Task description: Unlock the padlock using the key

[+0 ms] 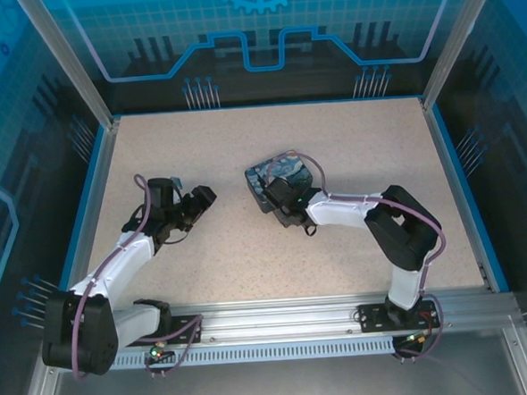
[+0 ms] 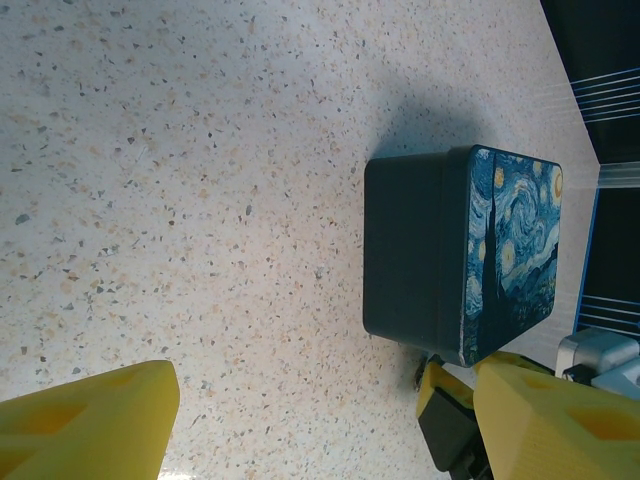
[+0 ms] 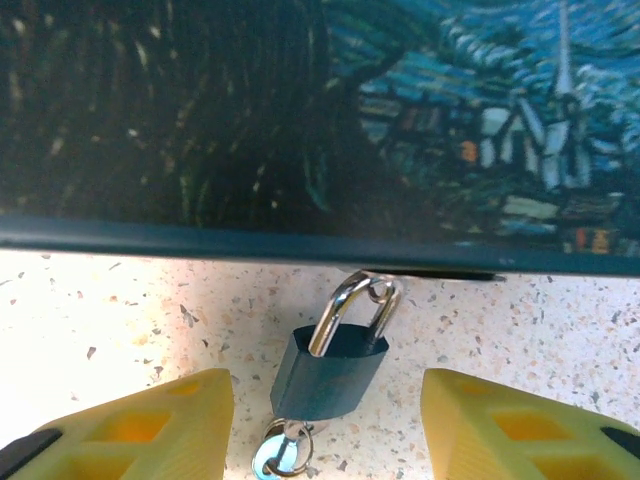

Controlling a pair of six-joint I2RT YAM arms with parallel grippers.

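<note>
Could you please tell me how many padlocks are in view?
1: the padlock is hooked by its shackle to the painted box, lying on the table. Others might hide behind the box.

Left tool (image 2: 300, 410) gapes wide, right tool (image 3: 322, 395) about half open.

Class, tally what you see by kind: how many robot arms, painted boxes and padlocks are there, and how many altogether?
Robot arms: 2 (left arm, right arm)
Painted box: 1
Padlock: 1
Total: 4
</note>
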